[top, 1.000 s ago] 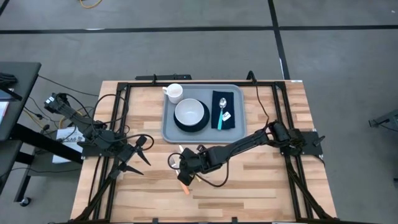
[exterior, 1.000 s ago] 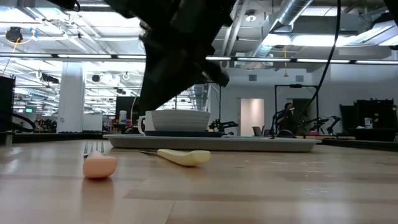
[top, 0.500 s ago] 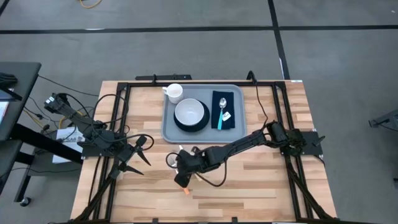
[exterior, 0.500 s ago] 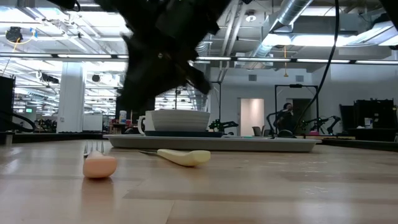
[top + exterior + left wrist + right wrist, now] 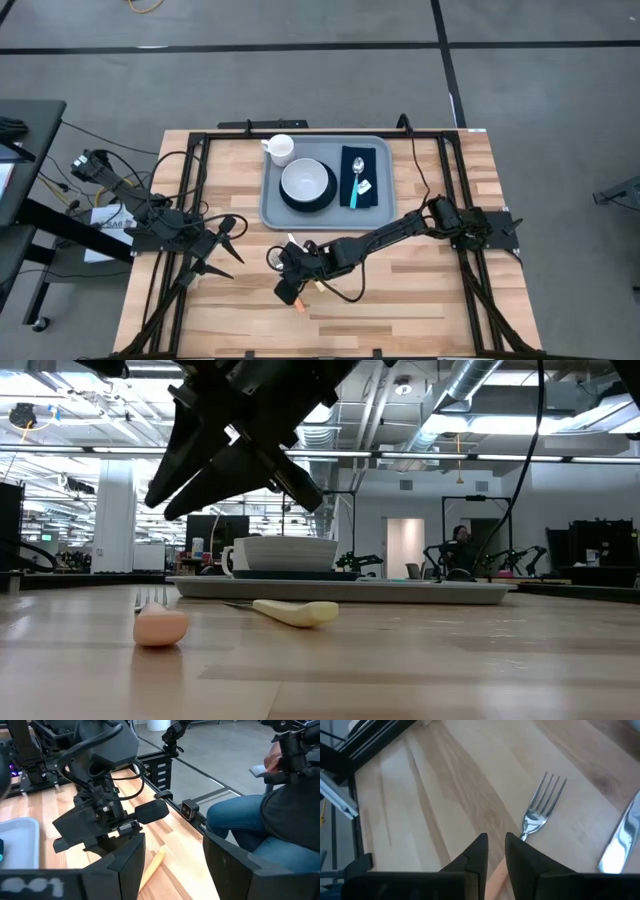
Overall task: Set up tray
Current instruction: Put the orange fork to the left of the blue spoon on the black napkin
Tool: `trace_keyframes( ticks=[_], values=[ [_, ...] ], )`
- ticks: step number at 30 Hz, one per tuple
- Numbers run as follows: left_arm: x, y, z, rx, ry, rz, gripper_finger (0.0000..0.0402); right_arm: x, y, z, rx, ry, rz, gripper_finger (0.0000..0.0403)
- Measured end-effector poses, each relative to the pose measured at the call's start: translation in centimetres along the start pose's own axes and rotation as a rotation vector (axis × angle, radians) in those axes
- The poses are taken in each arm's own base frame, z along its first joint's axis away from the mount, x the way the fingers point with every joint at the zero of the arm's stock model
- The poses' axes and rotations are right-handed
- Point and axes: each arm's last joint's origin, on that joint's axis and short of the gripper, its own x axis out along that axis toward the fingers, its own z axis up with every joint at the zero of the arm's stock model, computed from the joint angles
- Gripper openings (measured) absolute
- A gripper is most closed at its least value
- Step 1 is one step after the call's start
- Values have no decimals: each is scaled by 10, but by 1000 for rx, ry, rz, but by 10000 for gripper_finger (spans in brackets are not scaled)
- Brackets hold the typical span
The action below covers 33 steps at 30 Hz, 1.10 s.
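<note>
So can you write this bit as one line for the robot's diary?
right gripper: nearly shut, empty, above fork | left gripper: open, waiting at left | tray: bowl, cup, napkin, spoon on it

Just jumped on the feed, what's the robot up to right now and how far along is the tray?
The tray already holds a cup, a bowl on a dark plate, and a napkin with a spoon. A fork with an orange handle and a knife lie on the table in front of it. The right gripper hangs just above the fork's handle, fingers nearly together, holding nothing. The left gripper waits open at the table's left.
</note>
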Motion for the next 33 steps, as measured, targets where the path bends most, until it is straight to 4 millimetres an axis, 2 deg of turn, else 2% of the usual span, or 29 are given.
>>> trace_keyframes(
  ticks=[5,9,11,16,19,23,28,33],
  values=[
    [1,1,0,1,6,23,187,0,-4,-4,-33,40,-41,69],
    [8,1,-5,4,34,55,187,-8,-15,-11,-71,135,-168,72],
    [13,2,-8,6,65,79,187,-23,-18,-10,-89,163,-238,70],
    [29,2,-16,21,148,98,187,-75,-20,-14,-198,174,-483,68],
    [42,1,-20,48,218,82,187,-110,-16,-17,-236,104,-616,68],
    [59,1,-22,142,298,76,187,-150,-17,-23,-199,9,-747,68],
    [82,1,-28,298,418,72,187,-179,-23,-44,-144,-75,-800,68],
    [106,1,-38,370,540,44,187,-186,-40,-73,-69,-115,-821,68]
  ],
)
